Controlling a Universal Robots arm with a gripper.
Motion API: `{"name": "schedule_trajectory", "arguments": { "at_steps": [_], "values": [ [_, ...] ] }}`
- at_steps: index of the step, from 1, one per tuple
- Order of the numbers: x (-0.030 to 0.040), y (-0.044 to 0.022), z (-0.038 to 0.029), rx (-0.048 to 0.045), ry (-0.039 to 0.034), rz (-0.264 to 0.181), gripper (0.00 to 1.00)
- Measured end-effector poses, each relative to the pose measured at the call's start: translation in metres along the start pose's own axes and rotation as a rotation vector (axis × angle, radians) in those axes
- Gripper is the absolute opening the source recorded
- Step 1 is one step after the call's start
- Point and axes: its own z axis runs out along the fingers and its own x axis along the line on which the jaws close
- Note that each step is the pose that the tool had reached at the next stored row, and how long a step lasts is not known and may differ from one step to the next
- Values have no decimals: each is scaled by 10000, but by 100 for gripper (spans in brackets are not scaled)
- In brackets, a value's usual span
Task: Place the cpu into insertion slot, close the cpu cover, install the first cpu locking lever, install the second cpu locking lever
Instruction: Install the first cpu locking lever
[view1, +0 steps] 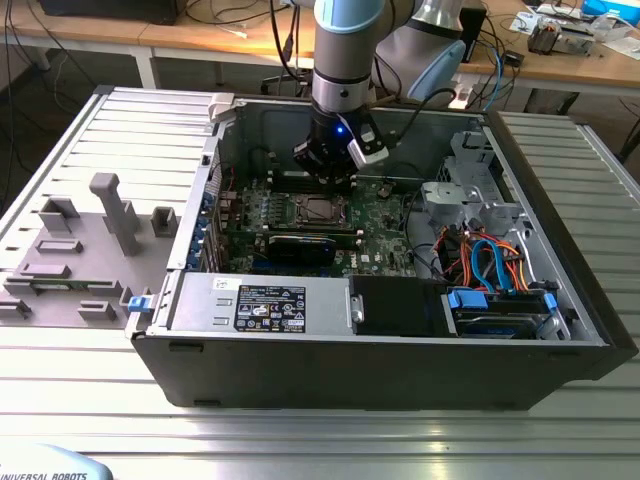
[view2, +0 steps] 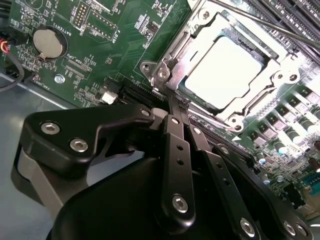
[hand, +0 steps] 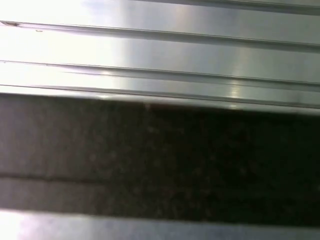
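Across the second wrist view from its left: we are passing a coin cell (view2: 48, 42), then our gripper (view2: 176, 106), fingers pressed together and empty, tips at the socket corner. The cpu (view2: 223, 71) is sitting in the insertion slot (view2: 161, 73) under the cpu cover (view2: 272, 83); we judge no locking lever is in hand. Memory slots (view2: 300, 15) are crowding the far side.

Sat in the insertion slot (view2: 172, 67) on the green board: the cpu (view2: 222, 70), flat, square, its plain silvery top glaring pale. Lay closed over it, the cpu cover (view2: 280, 80), a thin metal frame showing the chip through its window. Seen small in the exterior view, mid-case, the socket (view1: 318, 208).
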Motion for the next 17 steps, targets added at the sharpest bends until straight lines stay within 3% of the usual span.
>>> {"name": "schedule_trajectory", "arguments": {
  "at_steps": [6, 11, 17],
  "values": [
    [1, -11, 27, 25, -2, -1, 11],
    [-2, -5, -65, 24, -2, -2, 11],
    [1, -37, -73, 23, -2, -1, 11]
  ]
}}
